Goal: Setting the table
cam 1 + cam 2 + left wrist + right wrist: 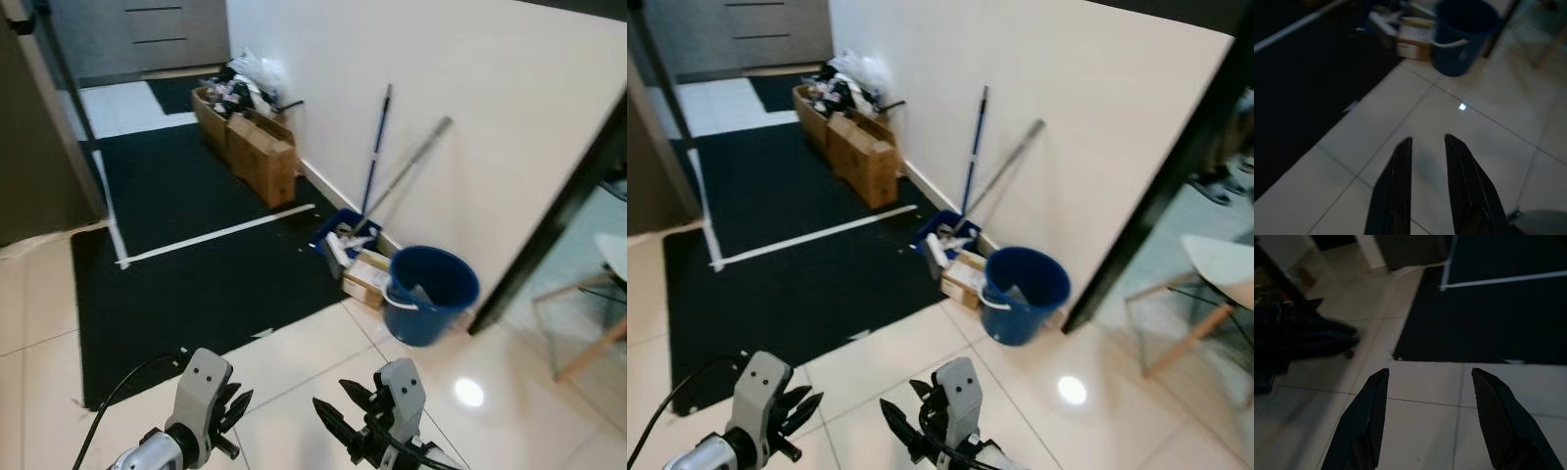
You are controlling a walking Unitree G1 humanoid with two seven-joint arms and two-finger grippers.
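Jaws: left gripper (1427, 147) fingers slightly parted, right gripper (1427, 382) fingers spread wide; both hold nothing, well above the glossy cream floor tiles (323, 362).
Open room: bare tile ahead and to the right; black floor mat (196, 264) with white tape lines (220, 233) ahead on the left.
Edges: white wall (441, 108) lined with brown cardboard boxes (257, 147), a round blue plastic bucket (428, 292), two leaning mop poles (392, 166).
Table things: none visible.

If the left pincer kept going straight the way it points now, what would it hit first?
Probably the bare floor tile ahead of the left pincer. Beyond that, roughly in line, stands the blue bucket, though depth is hard to judge.
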